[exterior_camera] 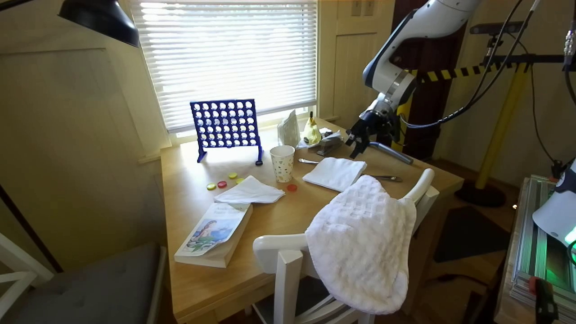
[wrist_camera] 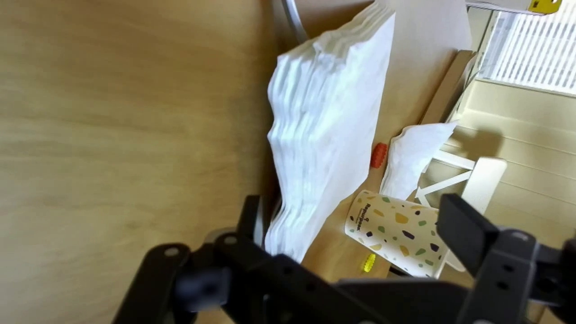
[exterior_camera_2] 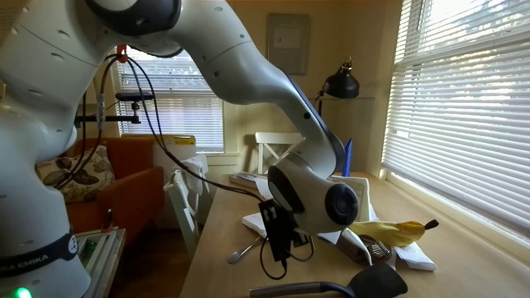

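My gripper [exterior_camera: 353,145] hangs low over the far right part of the table, its jaws wide apart and holding nothing. In the wrist view, the gripper [wrist_camera: 360,220] has one finger beside the near end of a white napkin stack [wrist_camera: 324,135]; I cannot tell whether they touch. A speckled paper cup [wrist_camera: 396,229] shows between the fingers, farther off beyond the stack. Cutlery [exterior_camera: 386,178] pokes out from under the napkins. Close by are a grey stapler [exterior_camera: 330,143] and a spatula [exterior_camera_2: 379,281]. The wrist hides the fingers in an exterior view.
A yellow pouch [exterior_camera_2: 391,234] lies near the window. A blue grid game frame [exterior_camera: 227,123] stands at the back. Several discs [exterior_camera: 222,184], a folded napkin [exterior_camera: 250,191] and a book [exterior_camera: 216,234] occupy the left side. A white towel [exterior_camera: 364,243] drapes over a chair at the front edge.
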